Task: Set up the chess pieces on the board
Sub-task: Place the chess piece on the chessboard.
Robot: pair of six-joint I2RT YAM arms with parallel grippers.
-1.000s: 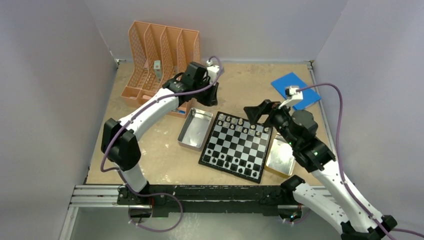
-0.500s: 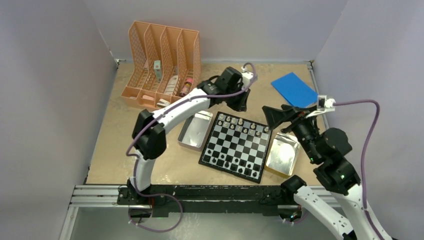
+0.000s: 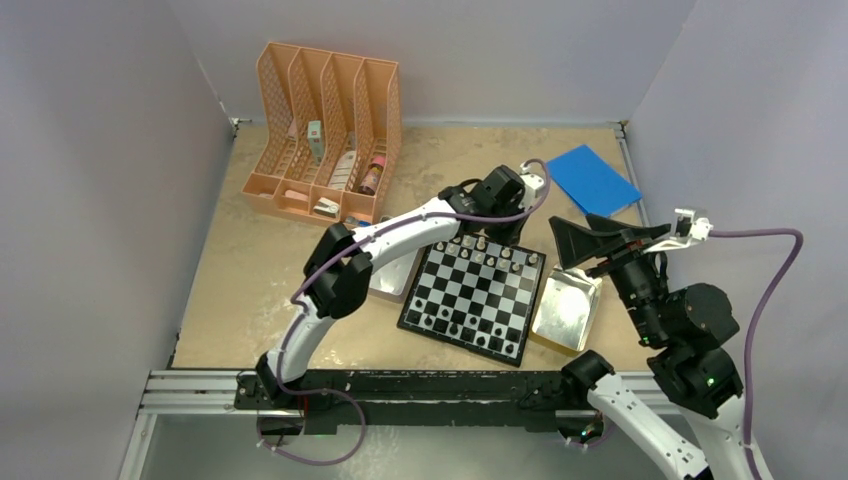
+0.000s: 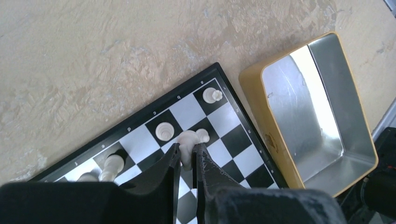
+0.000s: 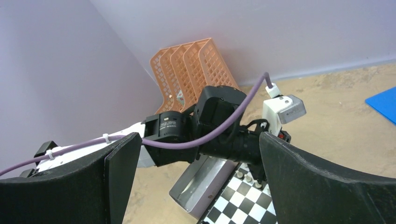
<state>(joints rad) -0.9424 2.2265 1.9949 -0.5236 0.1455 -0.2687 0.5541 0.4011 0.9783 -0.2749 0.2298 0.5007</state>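
The checkered board [image 3: 478,298] lies mid-table with white pieces [image 3: 487,250] along its far rows and black pieces [image 3: 452,321] near its front. My left gripper [image 3: 508,235] hangs over the board's far right corner, shut on a white chess piece [image 4: 188,145]. In the left wrist view the board [image 4: 212,77] shows several white pieces, one in the corner square [image 4: 213,95]. My right gripper [image 3: 585,240] is open and empty, raised to the right of the board; its wide fingers [image 5: 116,172] frame the left arm.
One metal tin [image 3: 566,312] lies right of the board, another [image 3: 388,282] left of it under the left arm. An orange file rack [image 3: 330,125] stands at the back left. A blue sheet [image 3: 591,178] lies at the back right.
My left gripper has swung right from the rack to the board's far right corner. My right gripper has pulled back right and up, away from the board.
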